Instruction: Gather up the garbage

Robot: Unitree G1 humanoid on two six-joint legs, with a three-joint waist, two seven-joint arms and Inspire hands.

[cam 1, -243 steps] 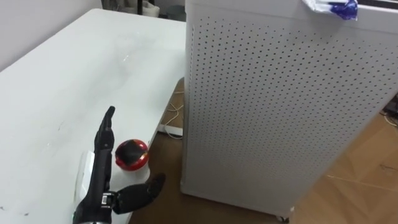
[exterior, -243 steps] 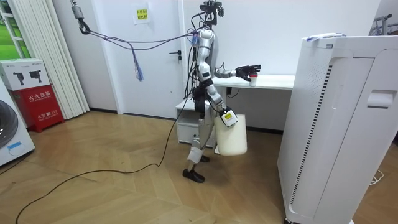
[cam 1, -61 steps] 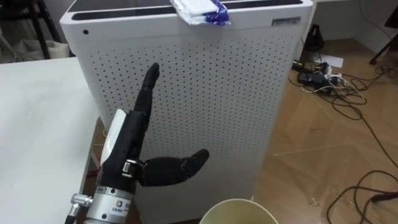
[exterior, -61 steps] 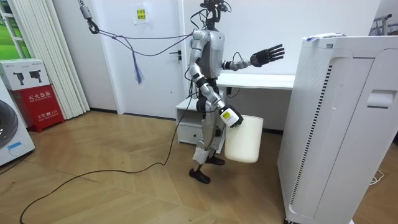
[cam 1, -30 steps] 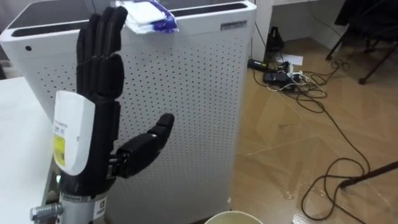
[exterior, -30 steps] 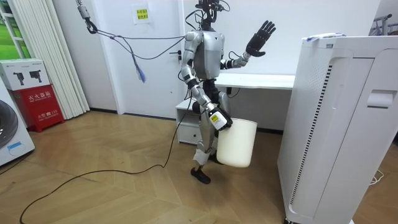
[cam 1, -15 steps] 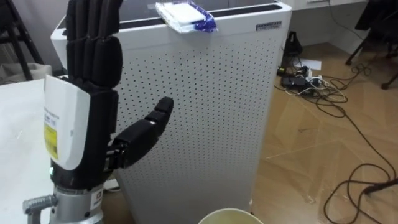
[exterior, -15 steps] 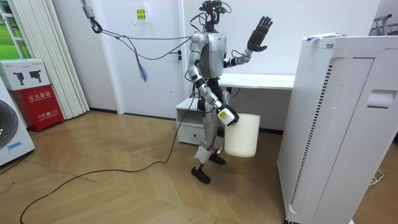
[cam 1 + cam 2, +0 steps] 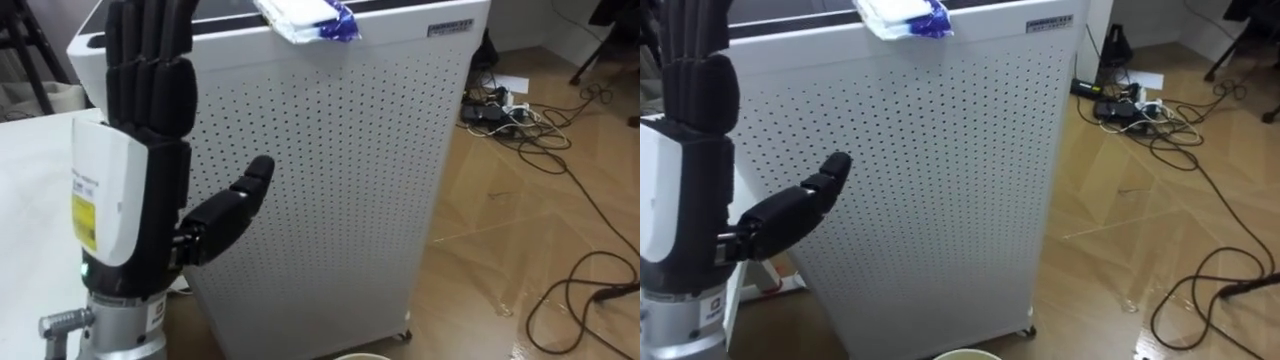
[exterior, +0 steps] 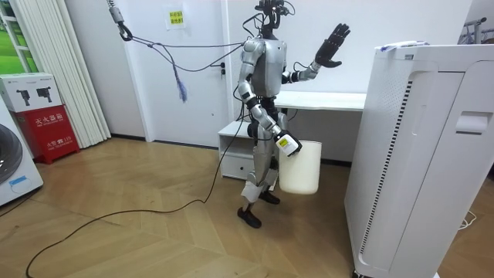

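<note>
The garbage [image 9: 305, 20] is a crumpled white and blue wrapper lying on top of a tall white perforated cabinet [image 9: 330, 180], near its front edge. My left hand [image 9: 140, 150] is raised upright in front of the cabinet with straight fingers and thumb spread, holding nothing, left of and below the wrapper. In the room view my right hand [image 10: 284, 144] hangs low at my side, carrying a white bin [image 10: 301, 168] off the floor. The bin's rim [image 9: 362, 356] peeks in at the bottom edge of the eye views. I stand between the table and the cabinet.
A white table [image 9: 30, 200] lies on my left, with a low white cabinet [image 10: 235, 158] beneath it. Loose cables [image 9: 540, 110] trail over the wooden floor right of the tall cabinet. A red box [image 10: 45, 123] stands far off at the room view's left.
Over the last seconds I have turned from the table toward the tall cabinet and raised my left hand upright. In the last half second the hand edged nearer the cabinet.
</note>
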